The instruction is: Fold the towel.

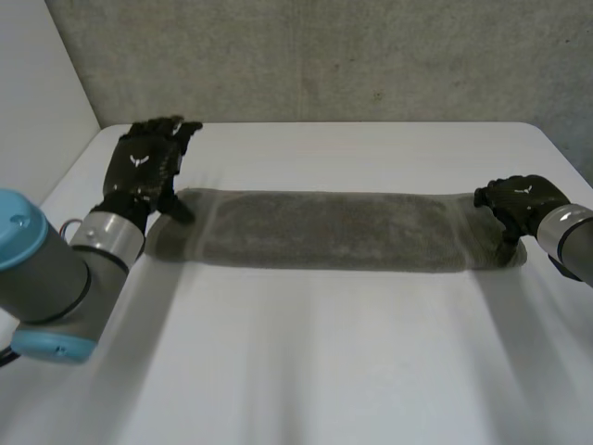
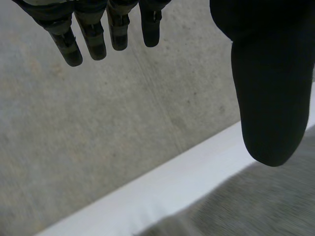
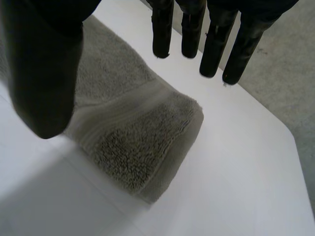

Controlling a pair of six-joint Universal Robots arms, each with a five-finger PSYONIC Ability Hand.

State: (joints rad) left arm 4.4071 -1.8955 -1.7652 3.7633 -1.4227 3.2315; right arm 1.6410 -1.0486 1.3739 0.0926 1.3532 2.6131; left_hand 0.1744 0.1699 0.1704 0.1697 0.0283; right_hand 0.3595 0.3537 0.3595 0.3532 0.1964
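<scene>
**Head view: towel laid out in a long strip, one open hand at each end**

Head view: the grey towel (image 1: pixel 334 230) lies flat across the middle of the white table (image 1: pixel 306 371), running left to right. The left hand (image 1: pixel 144 165) is at its left end, fingers straight and pointing to the far side, thumb tip in the air above the towel's corner. The right hand (image 1: pixel 519 197) is at the right end, over the far corner. A concrete wall (image 1: pixel 324 56) stands behind the table. Nothing lies between the hands but towel.

Left wrist view: the fingers (image 2: pixel 93 39) are straight and spread, well apart from the thumb (image 2: pixel 268 98), and hold nothing. The towel's far edge (image 2: pixel 256 206) sits under the thumb tip, with a strip of table (image 2: pixel 167 189) and then the wall beyond.

Right wrist view: the hand is wide open, with the thumb (image 3: pixel 42 64) over the towel and straight fingers (image 3: pixel 162 29) past its edge above bare table (image 3: pixel 236 172). The thick, doubled-over towel end (image 3: pixel 138 132) lies below the palm, ungripped.
</scene>
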